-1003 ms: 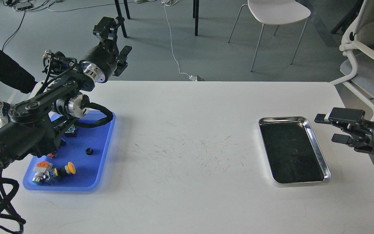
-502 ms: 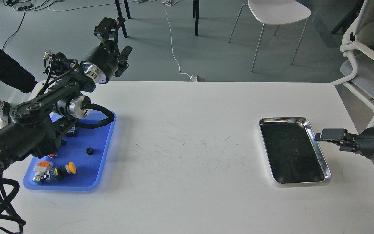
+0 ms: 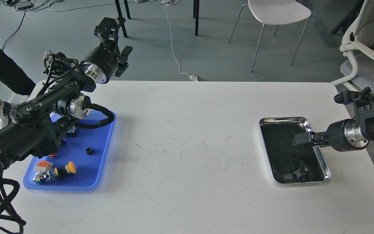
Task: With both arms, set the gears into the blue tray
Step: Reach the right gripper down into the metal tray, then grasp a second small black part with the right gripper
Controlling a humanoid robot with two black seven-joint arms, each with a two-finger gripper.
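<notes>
From the head view, the left hand (image 3: pixel 117 40) is raised beyond the worktop's (image 3: pixel 193 130) far edge, its fingers spread apart and holding nothing. Below and in front of it, near the worktop's left edge, lies the blue tray (image 3: pixel 101 156), partly hidden by the left arm. One gear (image 3: pixel 89 150) sits in the tray's open middle, well below that hand; a yellow-capped switch (image 3: pixel 67 168) lies nearer the tray's near rim. The right hand (image 3: pixel 299 140) reaches over the steel tray (image 3: pixel 320 152) from its right rim; whether its fingers are parted cannot be told. Between the two trays the worktop is bare, scuffed white.
</notes>
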